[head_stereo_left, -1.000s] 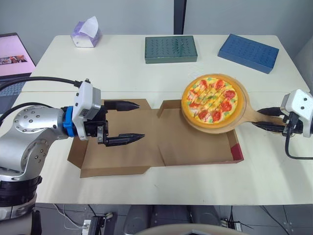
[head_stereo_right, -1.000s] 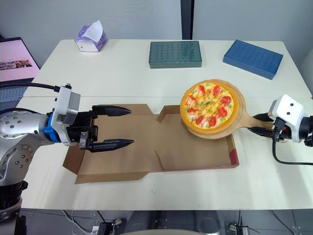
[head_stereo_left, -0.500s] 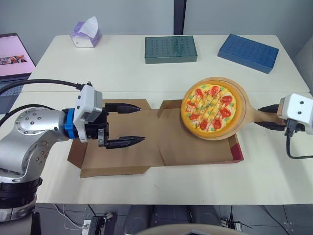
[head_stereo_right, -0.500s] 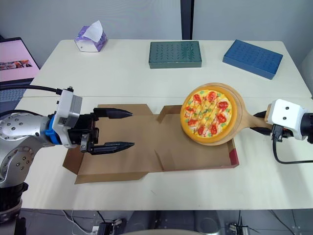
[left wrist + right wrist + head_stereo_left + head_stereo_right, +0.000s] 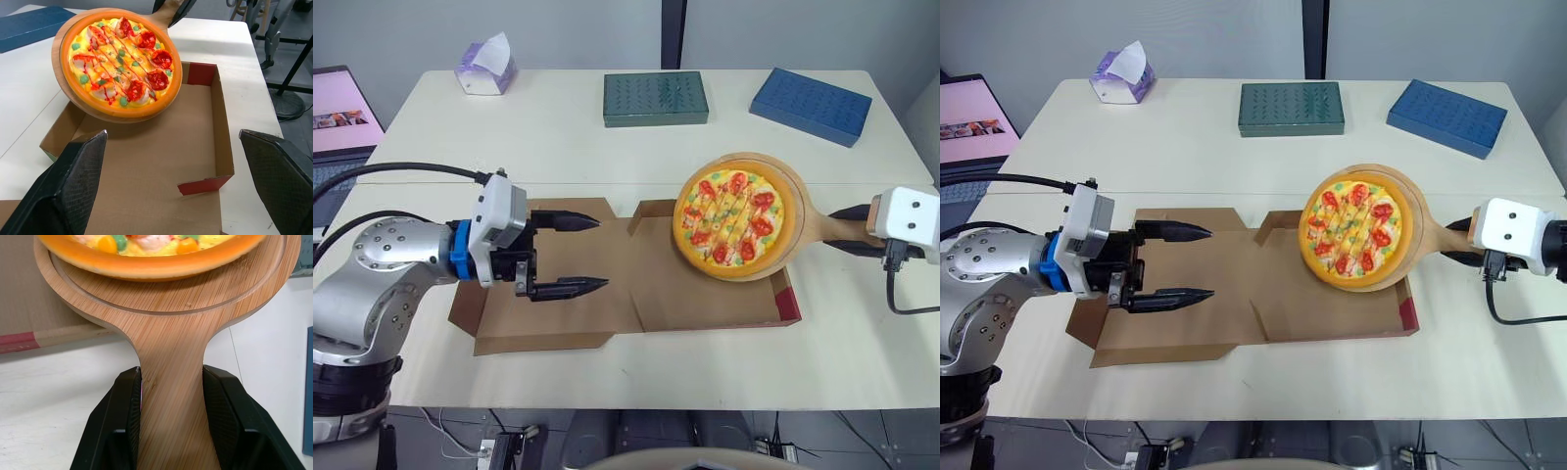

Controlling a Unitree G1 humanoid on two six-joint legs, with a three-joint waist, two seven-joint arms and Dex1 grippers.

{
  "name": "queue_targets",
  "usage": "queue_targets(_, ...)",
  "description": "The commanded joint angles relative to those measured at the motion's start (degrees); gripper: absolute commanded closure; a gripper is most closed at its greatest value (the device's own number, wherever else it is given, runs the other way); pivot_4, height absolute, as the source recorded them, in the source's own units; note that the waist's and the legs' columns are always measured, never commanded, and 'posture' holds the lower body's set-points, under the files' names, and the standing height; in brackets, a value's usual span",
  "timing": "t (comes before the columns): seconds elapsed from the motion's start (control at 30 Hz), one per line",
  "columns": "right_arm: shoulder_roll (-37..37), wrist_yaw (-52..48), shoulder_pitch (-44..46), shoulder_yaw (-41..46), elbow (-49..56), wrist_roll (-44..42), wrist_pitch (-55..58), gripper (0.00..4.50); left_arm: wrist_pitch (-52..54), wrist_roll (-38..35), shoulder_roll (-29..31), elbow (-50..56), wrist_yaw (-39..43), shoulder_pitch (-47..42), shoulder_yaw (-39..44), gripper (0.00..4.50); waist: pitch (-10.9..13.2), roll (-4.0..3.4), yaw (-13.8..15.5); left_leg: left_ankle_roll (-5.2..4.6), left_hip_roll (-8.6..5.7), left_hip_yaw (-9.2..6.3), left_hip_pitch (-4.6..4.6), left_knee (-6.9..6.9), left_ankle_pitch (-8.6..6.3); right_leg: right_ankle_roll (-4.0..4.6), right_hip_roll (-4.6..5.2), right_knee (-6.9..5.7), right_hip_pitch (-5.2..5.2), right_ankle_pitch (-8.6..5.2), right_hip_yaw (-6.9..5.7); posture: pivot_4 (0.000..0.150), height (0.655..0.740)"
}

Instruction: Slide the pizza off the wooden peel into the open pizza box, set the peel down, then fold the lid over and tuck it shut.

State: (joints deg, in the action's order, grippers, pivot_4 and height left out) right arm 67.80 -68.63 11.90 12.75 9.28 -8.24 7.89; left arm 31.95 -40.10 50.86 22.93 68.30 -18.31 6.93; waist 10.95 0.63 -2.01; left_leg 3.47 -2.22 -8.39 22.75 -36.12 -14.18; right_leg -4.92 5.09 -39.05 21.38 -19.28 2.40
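The open pizza box [image 5: 656, 294] lies flat near the front edge of the tabletop [image 5: 558, 147], its lid [image 5: 548, 318] spread toward the left. The left gripper [image 5: 599, 253] hovers over the lid with its fingers wide apart, holding nothing. At the right edge, the right gripper [image 5: 847, 229] clamps the handle of the wooden peel [image 5: 803, 220]. The pizza [image 5: 729, 217] sits on the peel over the box's far right corner. Along the far edge stand a tissue box [image 5: 486, 69], a green box [image 5: 655, 98] and a blue box [image 5: 810, 106].

No legible text, laptop screen [image 5: 340, 108] perhaps lettered (too small)
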Motion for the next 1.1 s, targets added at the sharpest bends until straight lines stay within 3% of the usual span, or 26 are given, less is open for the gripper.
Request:
queue_targets(0.03, 1.23, 0.91, 2.59, 2.96, 1.43, -1.08, -1.86, 2.94, -1.28, -0.28, 0.01, 1.47, 0.15, -0.62, 0.58, 0.0, 0.0, 0.0, -0.02, 0.01, 0.0, 0.0, 0.0, 0.0, 0.0, 0.0, 0.0, 0.0, 0.0, 0.0, 0.0, 0.15, 0.74)
queue_targets(0.67, 4.46, 1.07, 7.21, 8.28, -4.44, -2.6, 0.39, 2.94, -2.09, 0.01, -0.76, 0.61, -0.01, -1.31, -0.55, 0.0, -0.01, -0.01, 0.07, 0.09, 0.0, 0.02, 0.0, -0.02, 0.05, 0.02, 0.0, -0.02, 0.0, 0.01, 0.01, 0.15, 0.74)
queue_targets(0.9, 2.89, 1.42, -0.8, 17.05, -6.6, -3.35, 6.07, 2.94, -1.81, -0.85, -1.43, 0.56, -0.21, -1.95, -0.68, 0.0, -0.01, 0.0, 0.13, 0.0, 0.0, 0.02, 0.0, -0.05, 0.0, 0.01, 0.0, -0.03, -0.02, 0.02, 0.0, 0.15, 0.74)
queue_targets(1.1, -3.22, 3.87, -10.39, 24.84, -5.94, -4.82, 13.38, 2.94, -1.03, -2.43, -3.11, 1.34, -1.06, -3.81, -0.69, 0.0, -0.03, 0.0, 0.17, 0.0, -0.01, 0.02, 0.0, -0.1, 0.01, -0.01, 0.0, -0.05, -0.05, 0.04, 0.01, 0.15, 0.74)
